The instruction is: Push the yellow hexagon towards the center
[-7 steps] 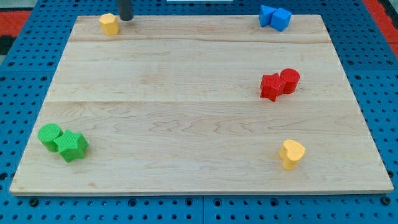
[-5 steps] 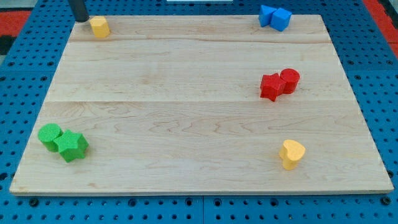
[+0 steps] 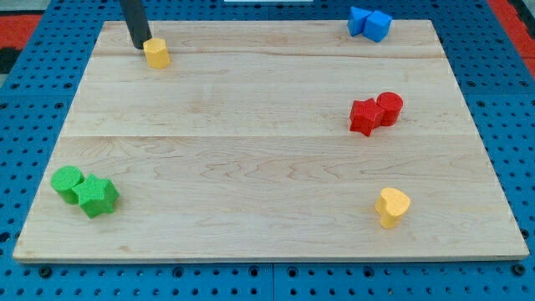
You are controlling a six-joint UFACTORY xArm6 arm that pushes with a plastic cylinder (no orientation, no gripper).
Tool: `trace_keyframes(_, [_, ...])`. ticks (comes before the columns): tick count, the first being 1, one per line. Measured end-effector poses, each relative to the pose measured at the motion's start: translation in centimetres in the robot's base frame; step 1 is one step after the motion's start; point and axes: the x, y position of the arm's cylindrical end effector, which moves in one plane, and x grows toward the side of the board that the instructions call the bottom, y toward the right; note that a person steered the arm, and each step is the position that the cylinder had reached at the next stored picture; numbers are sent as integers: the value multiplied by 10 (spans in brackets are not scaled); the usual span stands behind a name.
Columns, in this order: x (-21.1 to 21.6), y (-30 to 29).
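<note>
Yellow hexagon [image 3: 156, 53], near the board's [image 3: 267, 167] top-left corner.
Tip [image 3: 139, 45] touches its upper-left side; the rod has no fingers.

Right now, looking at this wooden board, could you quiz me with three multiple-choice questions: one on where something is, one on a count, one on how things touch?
1. Where is my tip relative to the yellow hexagon?
A. Just to its upper left
B. Far below it
C. Beside the red blocks

2. How many yellow blocks lie on the board?
A. One
B. Two
C. Four

3. How do the green cylinder and green star stand?
A. At opposite corners
B. Stacked
C. Side by side, touching

Answers:
1. A: the rod's end sits against the hexagon's upper-left side, near the view's top left.
2. B: the hexagon, plus the yellow heart at the view's bottom right.
3. C: both rest on the board, pressed together at the view's bottom left.
</note>
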Motion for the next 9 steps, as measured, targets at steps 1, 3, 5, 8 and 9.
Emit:
trace_keyframes(1, [28,2])
trace_keyframes(3, [38,35])
trace_keyframes(5, [47,83])
trace_keyframes(8, [90,84])
trace_keyframes(9, [90,88])
